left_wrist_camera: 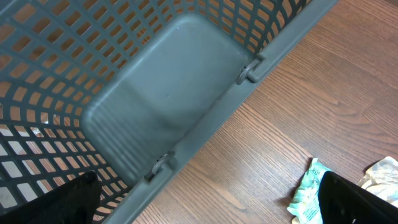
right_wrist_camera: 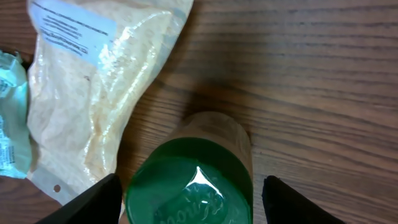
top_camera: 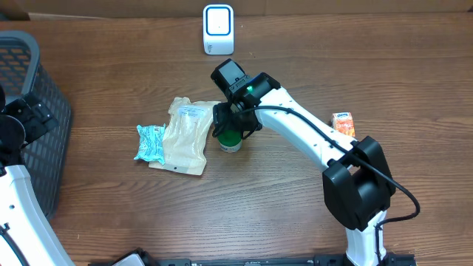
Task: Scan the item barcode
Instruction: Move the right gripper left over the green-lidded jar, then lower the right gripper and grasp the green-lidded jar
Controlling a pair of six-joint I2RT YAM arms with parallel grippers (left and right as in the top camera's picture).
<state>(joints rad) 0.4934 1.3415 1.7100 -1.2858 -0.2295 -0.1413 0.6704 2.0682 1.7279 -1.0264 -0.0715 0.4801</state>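
Observation:
A jar with a green lid (top_camera: 230,140) stands upright on the wooden table, just right of a beige pouch (top_camera: 185,134). My right gripper (top_camera: 232,127) hangs directly over the jar. In the right wrist view its two black fingers straddle the green lid (right_wrist_camera: 189,186). The left finger (right_wrist_camera: 93,202) is close to the lid's edge, and table shows between the lid and the right finger. The jaws stand open around the jar (right_wrist_camera: 189,205). A white scanner (top_camera: 218,28) with a blue face stands at the back. My left gripper (left_wrist_camera: 208,208) is open over the basket's edge.
A grey mesh basket (top_camera: 33,81) fills the far left; its rim (left_wrist_camera: 205,130) crosses the left wrist view. A teal packet (top_camera: 151,142) lies against the pouch's left side. A small orange carton (top_camera: 343,123) lies right of my right arm.

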